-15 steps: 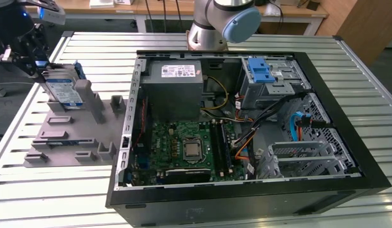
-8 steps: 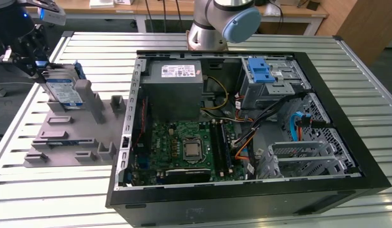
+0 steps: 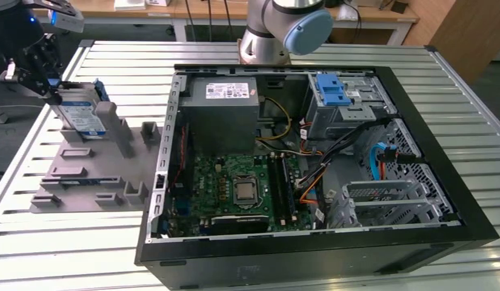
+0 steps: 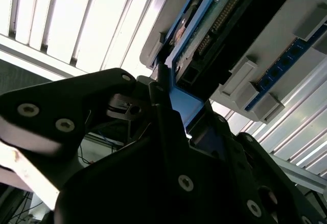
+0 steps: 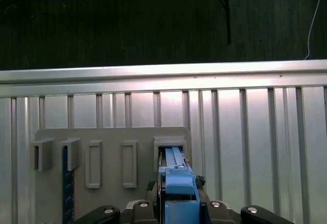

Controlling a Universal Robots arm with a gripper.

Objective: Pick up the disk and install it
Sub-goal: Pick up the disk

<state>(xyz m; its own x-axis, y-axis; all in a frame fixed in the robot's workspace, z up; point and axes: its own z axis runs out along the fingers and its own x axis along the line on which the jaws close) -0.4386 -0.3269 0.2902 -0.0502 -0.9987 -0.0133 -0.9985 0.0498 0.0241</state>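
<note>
Black tool (image 4: 168, 89) housing with its screw heads sits closest to the lens in the second wrist view; its fingers are clenched on the blue side rail of the disk (image 4: 225, 25). In the first wrist view the tool (image 5: 179, 203) grips the same blue rail, and the disk (image 5: 176, 178) is seen edge-on, its far end at a slot of the grey fixture (image 5: 112, 137). Exterior view: tool (image 3: 41, 73) at the exterior view's far left, holding the disk (image 3: 80, 115) at its upper edge. Disk stands upright, label facing out, at the back end of the grey fixture (image 3: 96, 176); whether it rests in the slot or is just clear of it cannot be told. Fixture lies flat on the slatted metal table (image 3: 72, 254). Just beside it, toward the exterior view's right, the open computer case (image 3: 411, 242) lies on its side, with power supply (image 3: 225, 100), motherboard (image 3: 242, 188) and a metal drive bay with a blue latch (image 3: 331, 91). Disk is well apart from that bay. Arm base (image 3: 274, 30) stands behind the case.
</note>
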